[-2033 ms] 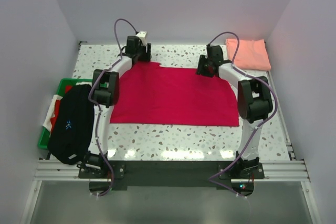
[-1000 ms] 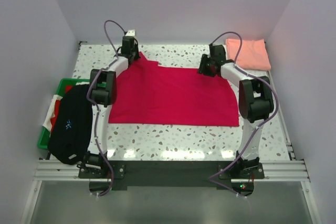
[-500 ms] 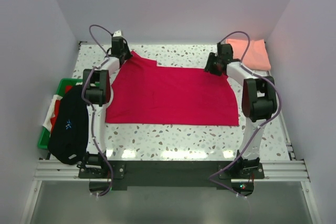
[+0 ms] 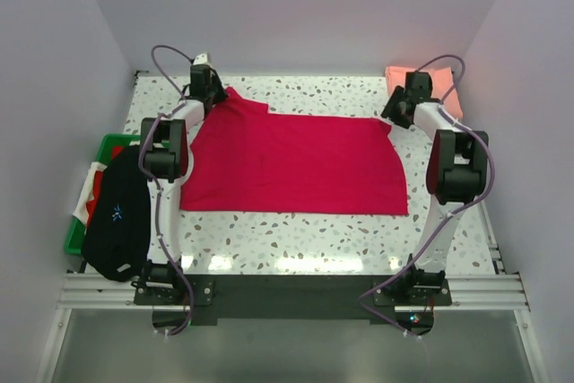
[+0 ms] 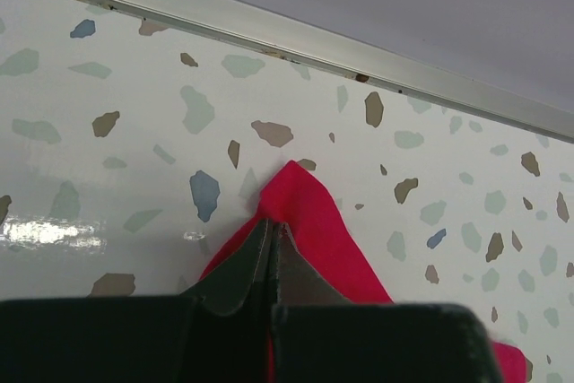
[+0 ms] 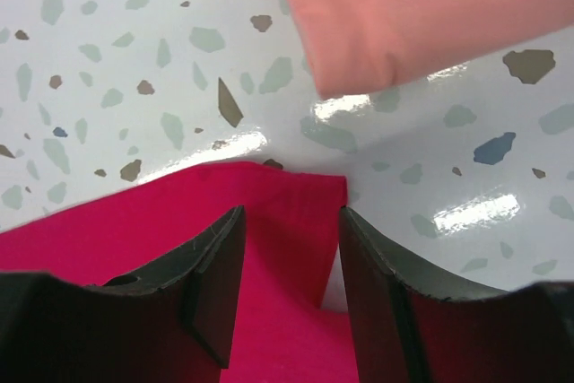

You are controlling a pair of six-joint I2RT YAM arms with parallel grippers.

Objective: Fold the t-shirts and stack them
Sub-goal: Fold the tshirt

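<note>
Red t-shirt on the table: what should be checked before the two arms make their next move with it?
1. The left pincer is shut on the red t-shirt's far left corner: ok.
2. The right pincer grips the far right corner: not ok, its jaws stand open astride it.
3. The red t-shirt is spread flat: ok.
4. The pink t-shirt lies apart from the red one: ok.
5. The right pincer's fingertips touch the cloth: cannot tell.

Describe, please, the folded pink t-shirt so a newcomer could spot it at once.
Go to the far right corner of the speckled table, beyond the right gripper. The salmon pink t-shirt lies there, folded small. Unlike the crimson t-shirt spread mid-table, it is pale and compact.
</note>
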